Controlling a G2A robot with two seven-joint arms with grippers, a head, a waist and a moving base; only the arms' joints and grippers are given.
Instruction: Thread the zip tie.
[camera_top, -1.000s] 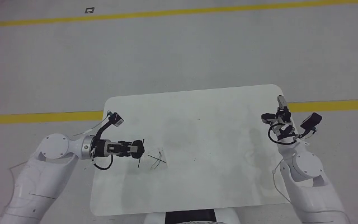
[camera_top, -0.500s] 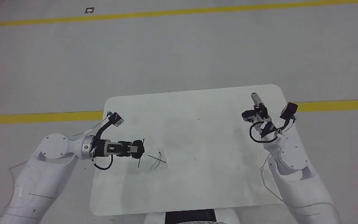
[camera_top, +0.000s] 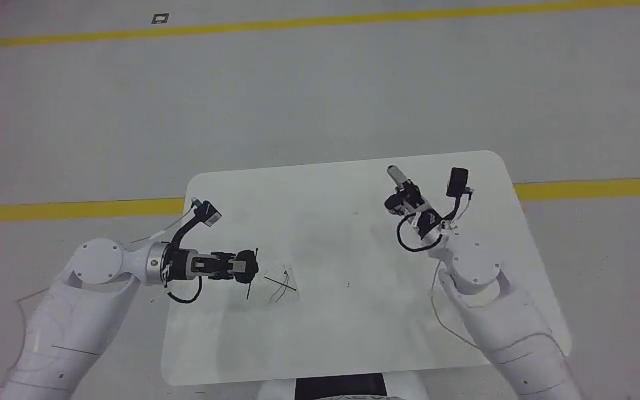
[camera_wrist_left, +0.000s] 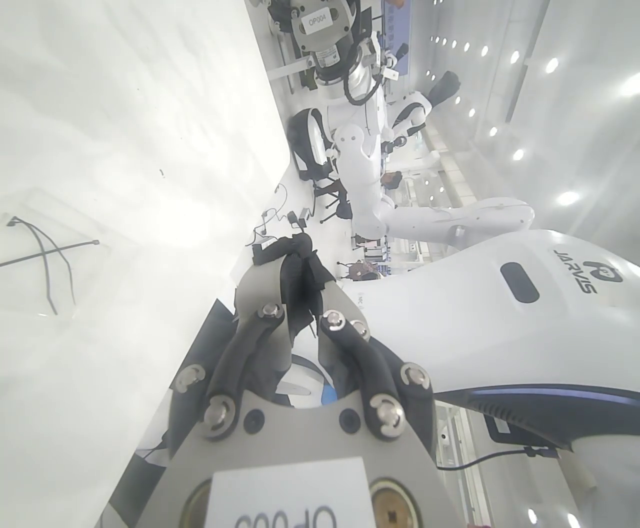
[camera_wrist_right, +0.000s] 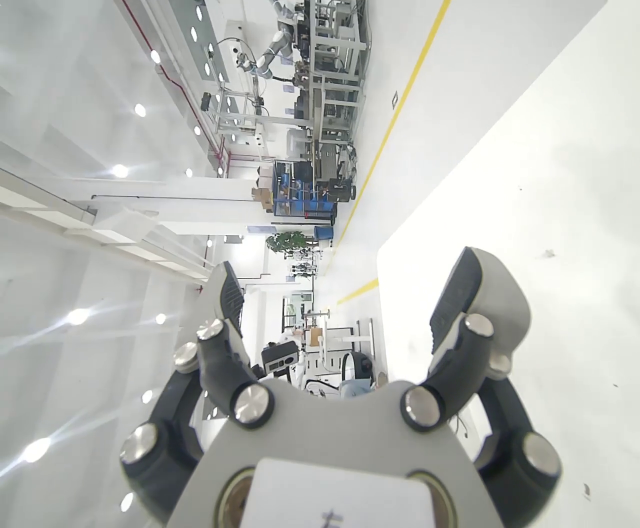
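Observation:
My left gripper (camera_top: 248, 266) hovers low over the table's left side, shut on a thin black zip tie (camera_top: 251, 272) that sticks out on both sides of its tips. In the left wrist view the black fingertips (camera_wrist_left: 300, 280) press together. Just to the right, two more black zip ties (camera_top: 283, 283) lie crossed on a clear plastic sheet (camera_wrist_left: 30, 210); these crossed zip ties (camera_wrist_left: 47, 250) are apart from the gripper. My right gripper (camera_top: 398, 182) is above the table's far right part, open and holding nothing, its pads (camera_wrist_right: 450, 295) wide apart.
The white table (camera_top: 350, 330) has rounded corners, and its far edge (camera_wrist_right: 380, 250) lies near the right gripper. A yellow floor line (camera_top: 300, 22) runs behind the table. Other robots (camera_wrist_left: 350, 150) stand beyond the table's right side.
My right arm has swung left from the table's right edge to over its far right part, still open. The left arm and the zip ties have not moved.

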